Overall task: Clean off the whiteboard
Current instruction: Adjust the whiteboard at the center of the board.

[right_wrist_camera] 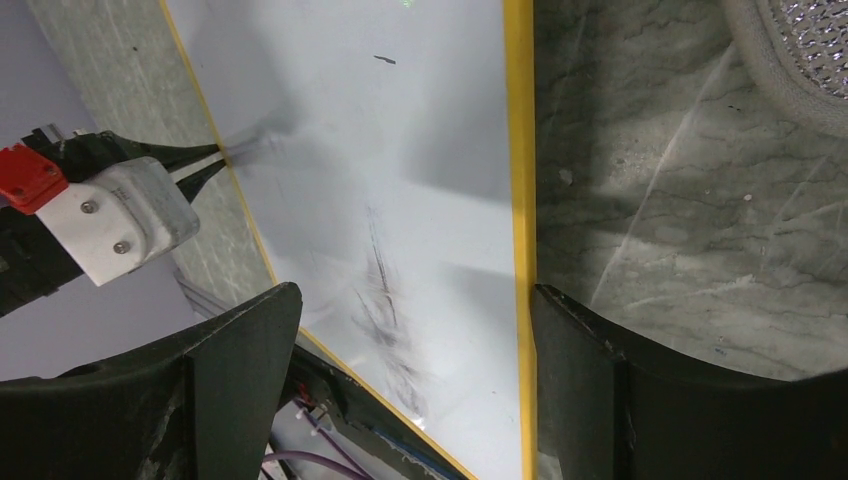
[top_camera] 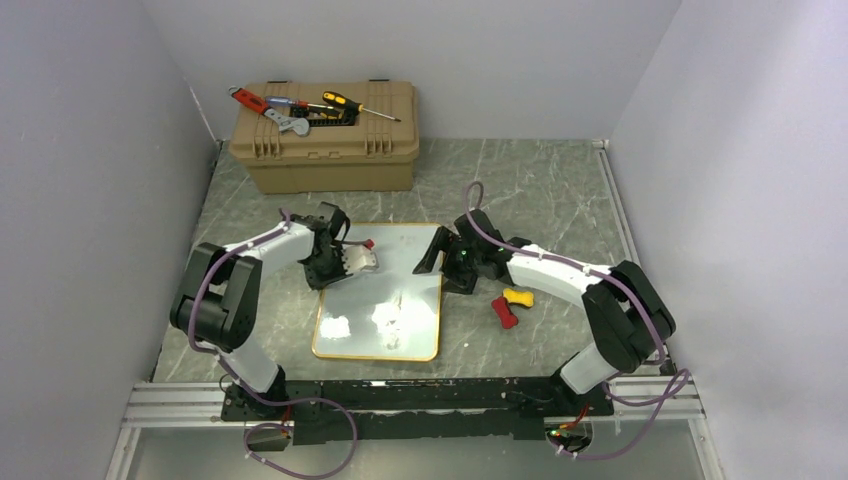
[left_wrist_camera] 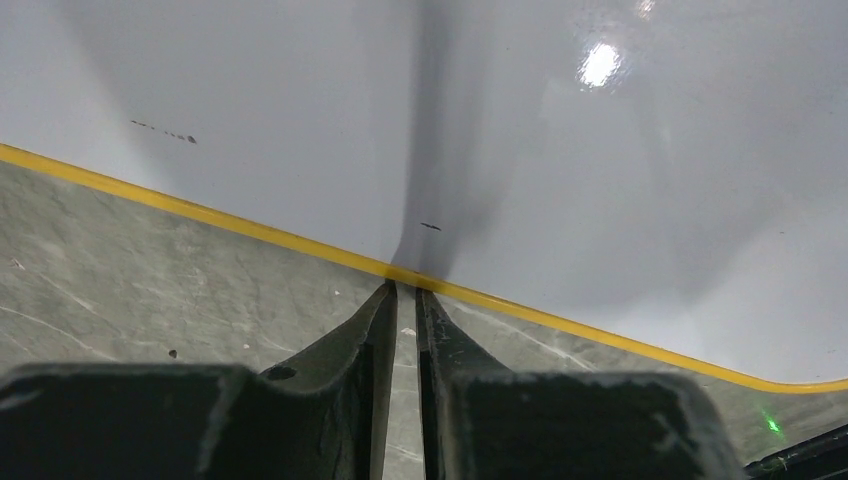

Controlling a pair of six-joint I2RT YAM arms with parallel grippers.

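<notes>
Lying flat on the grey marbled table (top_camera: 540,190), the whiteboard (top_camera: 395,275) sits between the two arms, its long sides running away from their bases. Its glossy face is mostly white, but faint dark streaks (right_wrist_camera: 385,300) and a few small specks show, so the wiping looks unfinished. The left gripper (left_wrist_camera: 405,290) has its jaws drawn almost together, tips against the yellow frame (left_wrist_camera: 250,227) on the board's left side. It seems to brace the frame rather than pinch it, though the wrist view is too close to be sure. The right gripper (right_wrist_camera: 415,300) hangs low over the opposite side with its jaws spread wide and empty, one finger above the white surface and the other above the table. No eraser or cloth is visible in either gripper. A bare finger dragged over the streaks could smear them or shove the board sideways, and the left tips could slip off the thin frame. A red piece (top_camera: 505,312) and a yellow piece (top_camera: 518,297) lie just beside the right edge, where a sliding board would hit them. A tan toolbox (top_camera: 325,150) stands well behind.
</notes>
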